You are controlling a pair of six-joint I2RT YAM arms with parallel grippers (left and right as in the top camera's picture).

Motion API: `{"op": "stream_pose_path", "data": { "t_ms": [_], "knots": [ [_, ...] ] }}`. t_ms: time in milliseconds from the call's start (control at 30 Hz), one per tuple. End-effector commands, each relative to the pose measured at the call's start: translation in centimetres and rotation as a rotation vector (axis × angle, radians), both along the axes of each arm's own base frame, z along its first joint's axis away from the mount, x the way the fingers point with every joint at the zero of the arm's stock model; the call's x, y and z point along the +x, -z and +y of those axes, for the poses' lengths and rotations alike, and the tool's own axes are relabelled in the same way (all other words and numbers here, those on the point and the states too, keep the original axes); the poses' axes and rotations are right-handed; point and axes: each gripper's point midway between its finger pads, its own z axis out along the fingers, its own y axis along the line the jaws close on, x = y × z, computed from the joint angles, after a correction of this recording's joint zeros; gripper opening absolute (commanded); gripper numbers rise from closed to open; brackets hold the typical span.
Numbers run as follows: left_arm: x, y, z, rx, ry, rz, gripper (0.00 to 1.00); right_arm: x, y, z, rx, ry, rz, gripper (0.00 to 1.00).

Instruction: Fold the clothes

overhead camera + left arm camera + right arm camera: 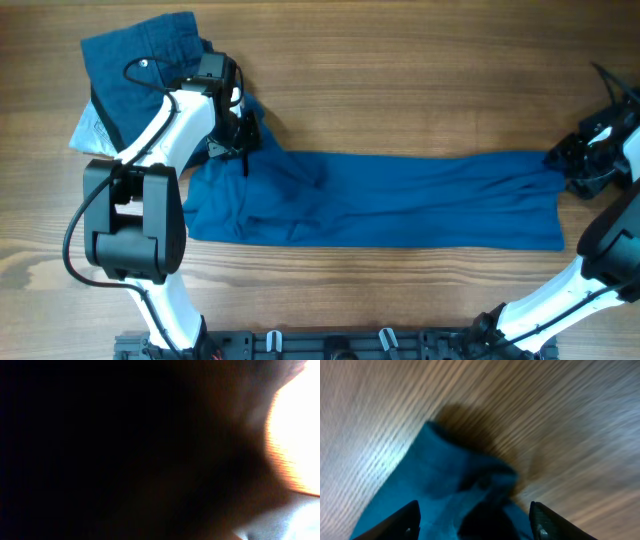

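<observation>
A medium-blue shirt (400, 195) lies stretched out long across the middle of the table. My left gripper (243, 140) is down on its upper left corner. The left wrist view is almost all dark, so its jaws do not show. My right gripper (562, 160) is at the shirt's right end. In the right wrist view its two black fingers (476, 522) are wide apart with a bunched blue edge of the shirt (445, 480) between them. Darker navy folded trousers (140, 60) lie at the far left back, behind the left arm.
A pale grey piece of fabric (88, 128) sticks out from under the trousers at the left. The wooden table (420, 80) runs behind and in front of the shirt. A black rail with the arm bases (330, 345) lines the front edge.
</observation>
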Motion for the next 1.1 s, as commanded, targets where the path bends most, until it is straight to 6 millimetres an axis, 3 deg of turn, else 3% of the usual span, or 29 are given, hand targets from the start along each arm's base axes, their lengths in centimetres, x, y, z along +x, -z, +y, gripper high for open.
{"op": "stream_pose_path", "data": {
  "t_ms": [0,67,200,267,333,367,400,500,567,600,767,967,1000,1067],
  "knots": [
    [0.2,0.4,-0.8,-0.048,0.019,-0.001,0.48,0.0,1.5,2.2,0.096,-0.040,-0.030,0.64],
    [0.3,0.7,-1.5,-0.086,0.037,-0.001,0.48,-0.2,1.7,2.3,0.100,-0.040,-0.024,0.56],
    [-0.3,2.7,-2.0,-0.088,0.046,0.053,0.41,-0.2,1.7,2.3,0.100,-0.038,-0.023,0.59],
    [-0.7,3.6,-2.2,-0.086,0.052,0.075,0.28,-0.2,1.7,2.4,0.101,-0.033,-0.022,0.60],
    [-0.9,4.0,-2.4,-0.084,0.057,0.089,0.07,-0.3,1.8,2.4,0.103,-0.027,-0.019,0.60],
    [-1.0,4.0,-2.4,-0.083,0.056,0.095,0.04,-0.3,1.8,2.3,0.100,-0.020,-0.015,0.60],
    [-1.0,3.8,-2.4,-0.083,0.055,0.093,0.04,-0.6,1.9,2.0,0.087,-0.002,0.000,0.56],
    [-0.5,1.8,-1.1,-0.088,0.014,0.066,0.04,-1.4,2.1,1.3,0.041,0.020,0.046,0.21],
    [0.3,-0.3,0.5,-0.096,-0.040,0.021,0.04,-2.2,2.2,0.3,0.001,0.092,0.093,0.05],
    [0.6,-1.2,1.2,-0.099,-0.070,0.000,0.04,-2.3,2.2,0.2,0.000,0.109,0.096,0.04],
    [1.3,-4.9,4.4,-0.104,-0.145,-0.086,0.04,-2.4,2.2,-1.0,-0.034,0.126,0.087,0.04],
    [0.8,-5.2,4.5,-0.104,-0.150,-0.074,0.05,-3.0,2.0,-3.8,-0.065,0.166,0.050,0.04],
    [0.9,-5.2,4.3,-0.105,-0.144,-0.078,0.09,-2.4,1.9,-3.5,-0.027,0.146,0.010,0.15],
    [1.0,-5.3,3.9,-0.106,-0.134,-0.087,0.20,-1.3,1.6,-2.5,0.041,0.091,-0.063,0.52]
  ]
}}
